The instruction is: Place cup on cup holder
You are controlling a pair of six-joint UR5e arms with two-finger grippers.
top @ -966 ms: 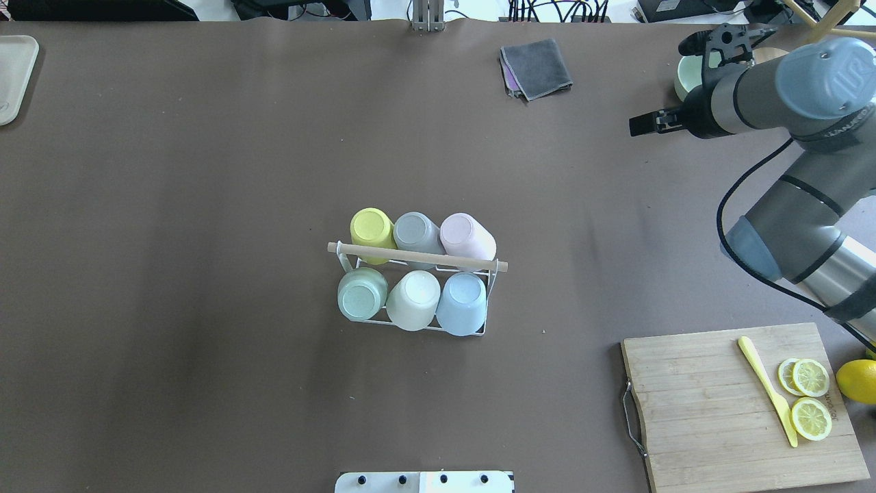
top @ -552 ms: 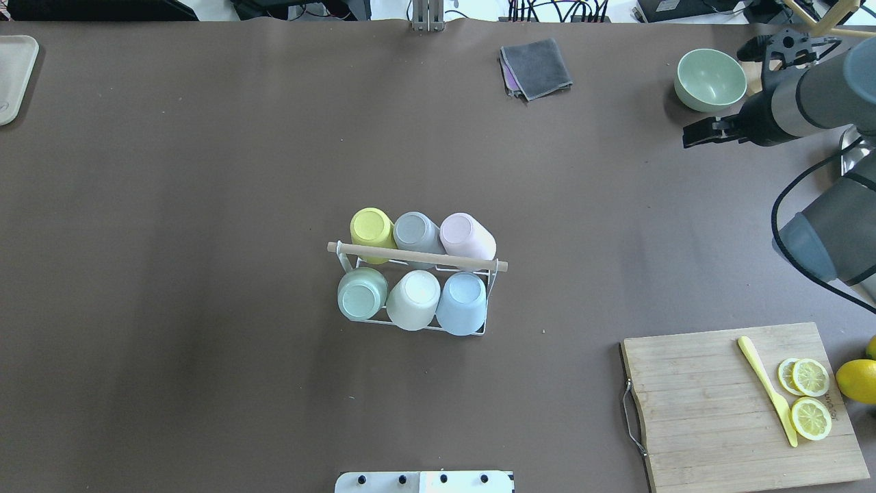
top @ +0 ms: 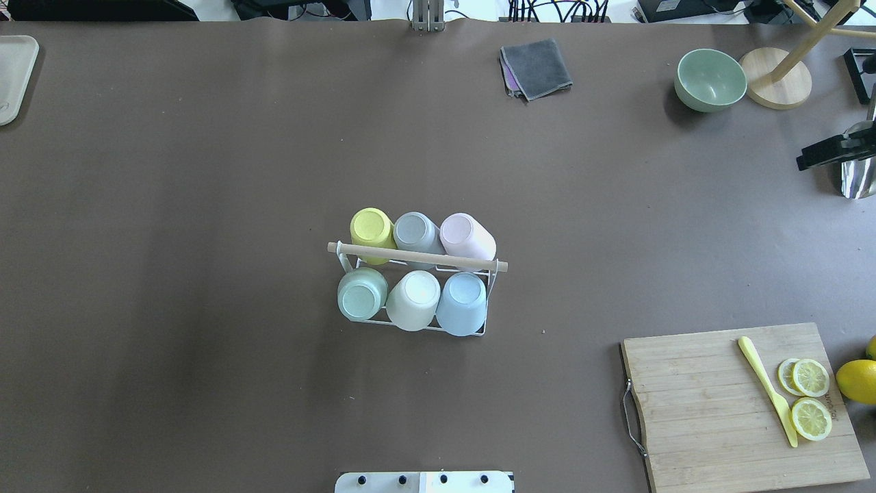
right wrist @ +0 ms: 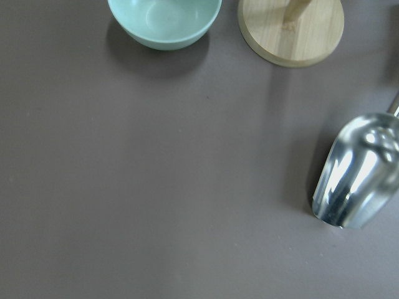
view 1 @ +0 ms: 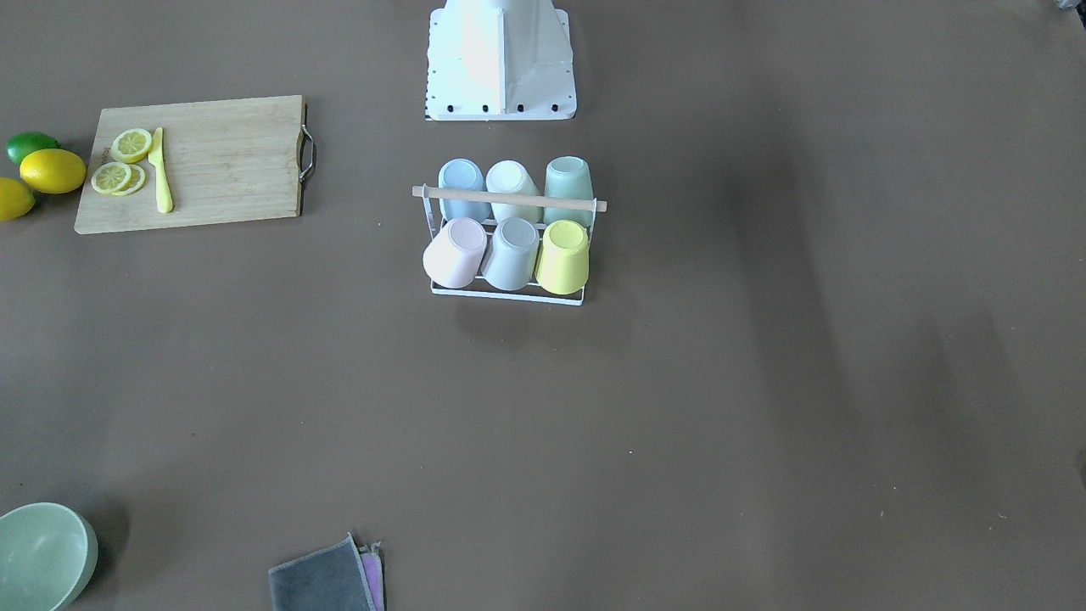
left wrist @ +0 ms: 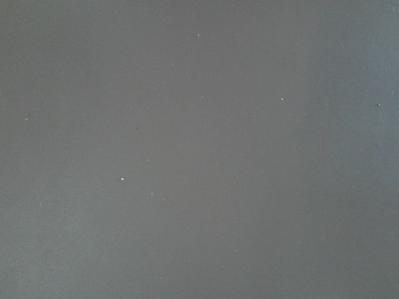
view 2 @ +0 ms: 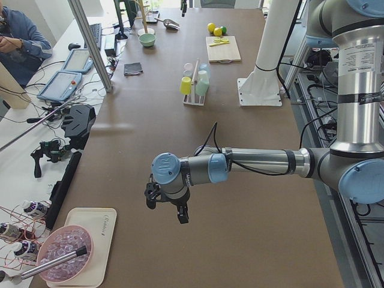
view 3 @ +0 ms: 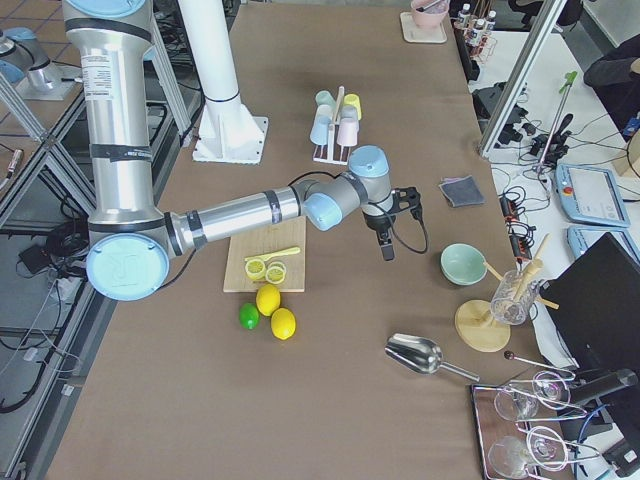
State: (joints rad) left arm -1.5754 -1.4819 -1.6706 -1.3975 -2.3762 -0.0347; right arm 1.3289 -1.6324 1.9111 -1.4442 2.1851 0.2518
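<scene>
**Risks**

Table [top: 205, 171]: brown cover. Nothing further to load shows in any view.

Right arm [view 3: 240, 212]: stretched well above the table toward the far right corner. Judged liable on any swing back to clip the green bowl [top: 710, 80], the wooden stand base [top: 775, 87] or the metal scoop [top: 855, 181], all near the right gripper [top: 811, 156].

Left arm [view 2: 258, 161]: reaches over bare table, well apart from everything. Low hazard.

Cup holder [top: 417, 256]: stands mid-table, well apart from both grippers. All six places filled with upturned cups:
- Far row: yellow cup [top: 370, 227], grey cup [top: 413, 231], pink cup [top: 462, 233].
- Near row: green cup [top: 361, 296], white cup [top: 415, 294], blue cup [top: 462, 296].

Judged complete. No free prong left, so forcing another cup on would likely knock a neighbour off. Pink cup leans outward at the end of its row. A knock to the light rack or its rod handle could tip it off.

Right gripper: carries nothing visible. Finger spread cannot be told.

Left gripper [view 2: 167, 207]: seen from the side only. Opening cannot be told.

**Writing**

- Labels [view 2: 360, 60] on the arm tubes: print too small to read.
- Cutting board [top: 739, 404]: small burnt mark beside the lemon slices [top: 811, 377], illegible.
- Tray [view 2: 99, 240]: script mark near its rim, not readable.
- Cups and holder: no markings seen.
</scene>
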